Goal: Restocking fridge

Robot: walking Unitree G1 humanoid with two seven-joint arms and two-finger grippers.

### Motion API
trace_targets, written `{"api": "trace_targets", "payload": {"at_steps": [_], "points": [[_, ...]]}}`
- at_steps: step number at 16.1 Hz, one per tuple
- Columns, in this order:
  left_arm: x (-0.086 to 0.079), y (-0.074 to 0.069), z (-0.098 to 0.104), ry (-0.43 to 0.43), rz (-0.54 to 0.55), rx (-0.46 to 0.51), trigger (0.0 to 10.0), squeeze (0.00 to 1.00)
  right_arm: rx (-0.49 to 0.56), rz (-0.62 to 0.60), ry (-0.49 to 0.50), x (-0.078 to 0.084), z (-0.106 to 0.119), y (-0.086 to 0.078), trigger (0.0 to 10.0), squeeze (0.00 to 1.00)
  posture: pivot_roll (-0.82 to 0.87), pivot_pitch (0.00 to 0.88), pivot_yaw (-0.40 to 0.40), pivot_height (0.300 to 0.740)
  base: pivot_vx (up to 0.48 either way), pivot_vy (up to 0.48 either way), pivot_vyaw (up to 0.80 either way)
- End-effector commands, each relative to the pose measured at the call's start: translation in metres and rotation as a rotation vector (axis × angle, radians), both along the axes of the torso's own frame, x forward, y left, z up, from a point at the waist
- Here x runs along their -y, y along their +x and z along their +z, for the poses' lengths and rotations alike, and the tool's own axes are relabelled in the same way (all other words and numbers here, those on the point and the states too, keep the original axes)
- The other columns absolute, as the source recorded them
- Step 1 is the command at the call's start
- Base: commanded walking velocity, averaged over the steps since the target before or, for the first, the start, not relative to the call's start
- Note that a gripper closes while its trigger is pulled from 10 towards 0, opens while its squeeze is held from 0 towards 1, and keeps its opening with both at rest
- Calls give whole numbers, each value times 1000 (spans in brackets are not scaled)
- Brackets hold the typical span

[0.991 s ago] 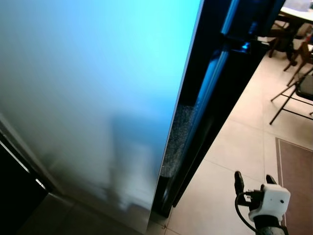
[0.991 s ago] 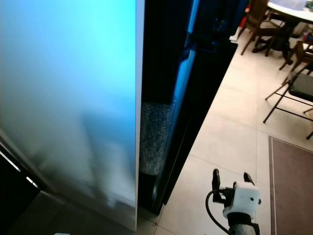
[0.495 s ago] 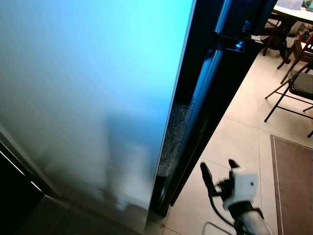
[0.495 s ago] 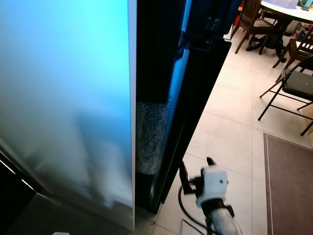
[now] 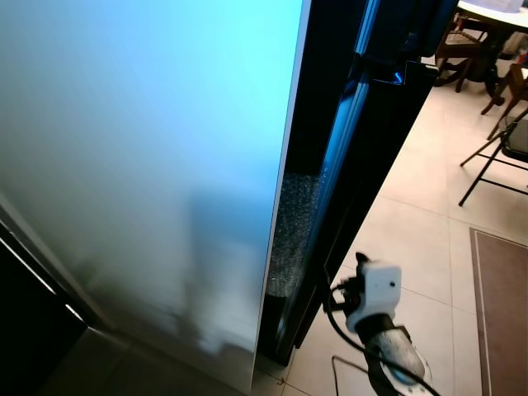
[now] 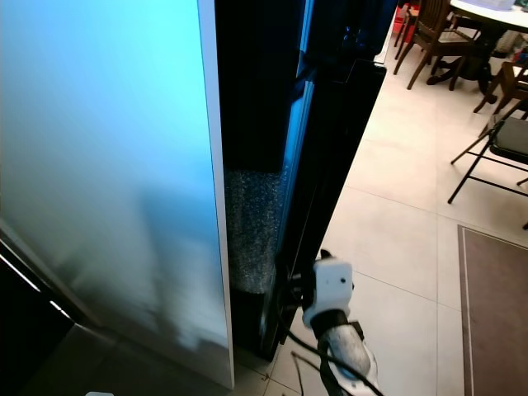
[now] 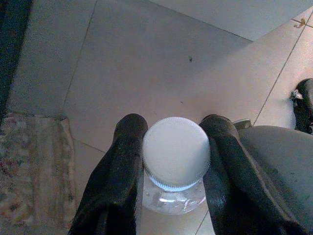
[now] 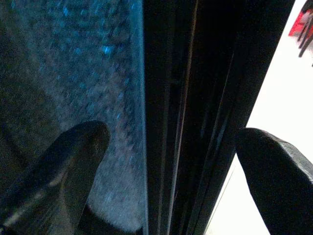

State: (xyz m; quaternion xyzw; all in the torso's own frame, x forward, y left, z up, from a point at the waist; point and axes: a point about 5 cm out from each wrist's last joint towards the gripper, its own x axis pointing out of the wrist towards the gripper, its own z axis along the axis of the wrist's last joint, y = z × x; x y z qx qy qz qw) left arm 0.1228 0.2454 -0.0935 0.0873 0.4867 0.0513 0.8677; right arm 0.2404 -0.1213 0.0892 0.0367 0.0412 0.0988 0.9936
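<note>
Left eye view: the right hand (image 5: 342,290) is raised at the lower edge of the fridge door (image 5: 363,165), a tall black panel standing ajar. Its white wrist housing (image 5: 375,287) sits just behind it, with a black cable looping below. Directly ahead of the hand lies the dark gap between door and cabinet, where a speckled grey surface (image 5: 289,231) shows. Further to the hand's left stands a broad pale panel (image 5: 148,165) washed in blue light. To the hand's right the tiled floor (image 5: 412,223) stretches away to a brown rug (image 5: 502,313) and a folding chair (image 5: 503,148).

Right eye view: the same hand (image 6: 295,289) presses up against the black door's edge, the speckled surface (image 6: 252,231) just to its left. Well beyond, up and to the right, wooden chairs (image 6: 433,37) stand around a tabletop (image 6: 495,12).

Left wrist view: the left hand (image 7: 171,161) is clamped on a clear bottle (image 7: 175,188), one finger (image 7: 120,176) on each side of the neck, touching it right under the white ribbed cap (image 7: 176,149). Beneath the hand are pale floor tiles (image 7: 146,63), with a patterned mat (image 7: 29,171) off to one side.

Right wrist view: the right hand (image 8: 171,161) is spread wide, its fingers (image 8: 73,156) well apart. The black door edge (image 8: 205,98) runs between them, and the speckled blue-lit surface (image 8: 73,63) lies beyond one finger.
</note>
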Motion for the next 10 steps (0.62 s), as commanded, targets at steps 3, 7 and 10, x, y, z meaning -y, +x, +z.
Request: {"api": "trace_targets", "payload": {"at_steps": [3, 7, 10], "points": [[1, -3, -2, 11, -36, -28, 10000, 0, 10, -24, -66, 9, 3, 10, 10000, 0, -96, 0, -20, 740, 0, 0, 0], [2, -3, -2, 9, -32, -30, 10000, 0, 21, -20, -63, 14, 7, 21, 10000, 0, -88, 0, -24, 740, 0, 0, 0], [2, -3, -2, 7, -37, -35, 10000, 0, 28, 23, -65, 9, 9, 30, 10000, 0, -95, 0, -17, 740, 0, 0, 0]]}}
